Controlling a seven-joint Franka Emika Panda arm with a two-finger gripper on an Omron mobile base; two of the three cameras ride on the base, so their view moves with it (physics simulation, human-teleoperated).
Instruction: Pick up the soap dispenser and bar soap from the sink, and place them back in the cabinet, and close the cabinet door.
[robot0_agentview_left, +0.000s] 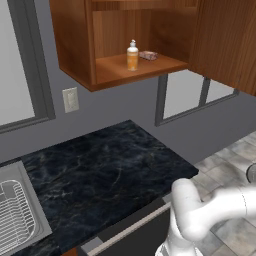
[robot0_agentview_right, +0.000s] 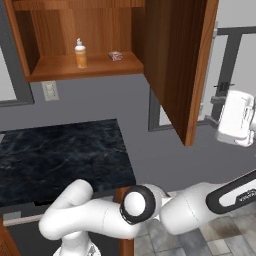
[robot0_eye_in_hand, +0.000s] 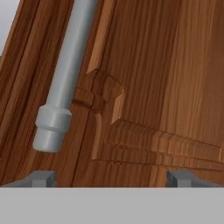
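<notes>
While the door (robot0_agentview_right: 172, 65) stands open, the fingers (robot0_eye_in_hand: 113, 177) sit spread wide apart, empty, close to its outer face. Its silver handle (robot0_eye_in_hand: 61, 83) ends just above the left finger. Well beyond them, inside the cabinet (robot0_agentview_left: 75, 45), the dispenser (robot0_agentview_left: 132, 55) stands upright on the shelf with the soap (robot0_agentview_left: 148, 55) just beside it.

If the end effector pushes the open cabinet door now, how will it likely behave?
The cabinet door looks like a rigid wood panel, so it should swing on its hinges rather than flex. The end effector sits close to the flat face by the bar handle; smooth wood may let the fingertips slide. The soap dispenser stands tall and narrow, so a slam might tip it.
</notes>
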